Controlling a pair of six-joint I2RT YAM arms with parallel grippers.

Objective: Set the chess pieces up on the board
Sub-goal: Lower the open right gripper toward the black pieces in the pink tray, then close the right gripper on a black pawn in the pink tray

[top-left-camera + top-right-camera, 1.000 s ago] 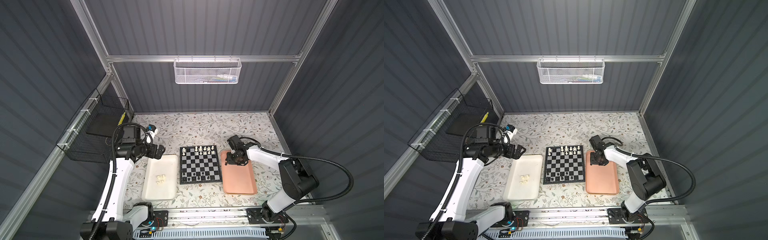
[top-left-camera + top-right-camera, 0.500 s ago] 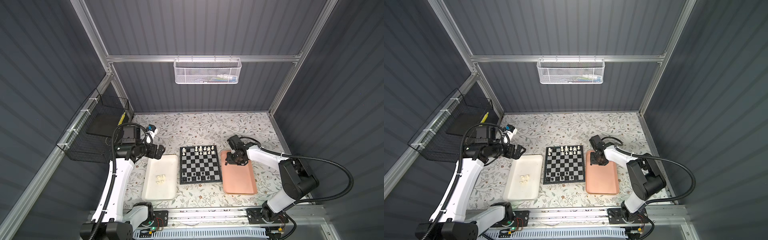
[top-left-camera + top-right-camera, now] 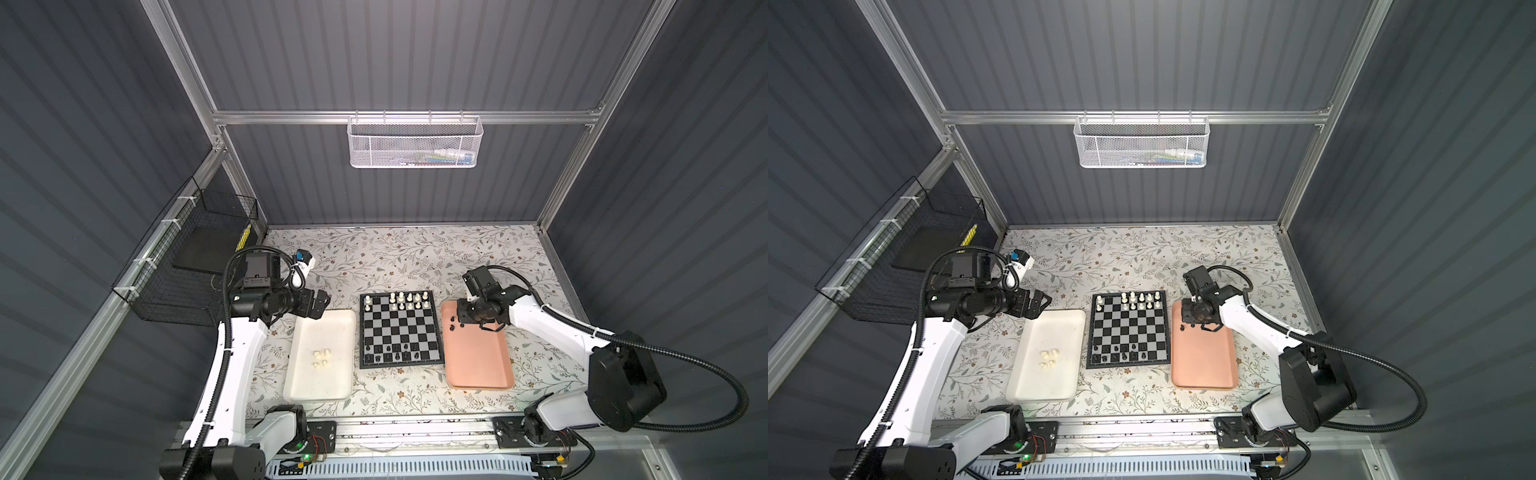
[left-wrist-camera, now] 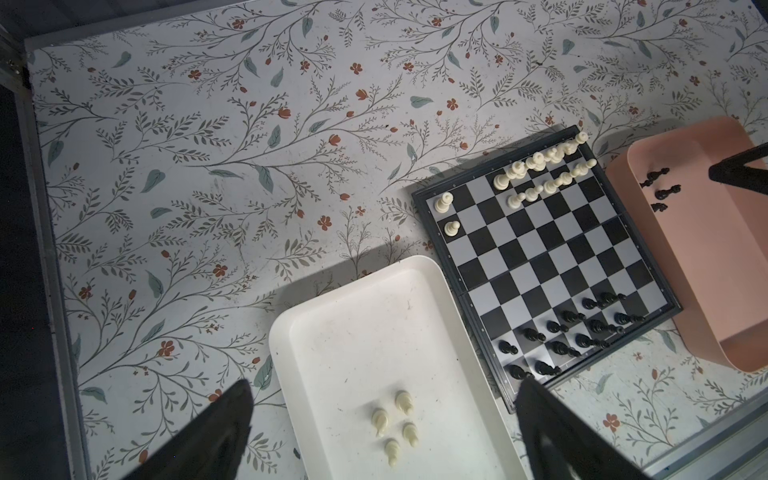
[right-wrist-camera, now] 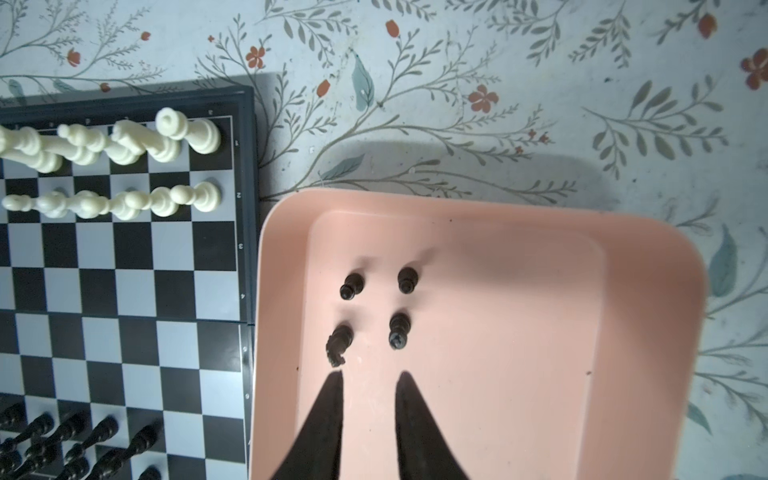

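The board [image 3: 399, 328] lies on the desk [image 3: 395, 257] between a white tray [image 3: 328, 380] and a pink tray [image 3: 478, 365], cream pieces [image 4: 537, 160] on its far rows, black pieces [image 4: 573, 317] on near rows. My left fingers [image 4: 216, 428], wide and empty, run off frame. My right fingers [image 5: 324, 415], narrowly parted, grip nothing, just short of four more in the pink tray.
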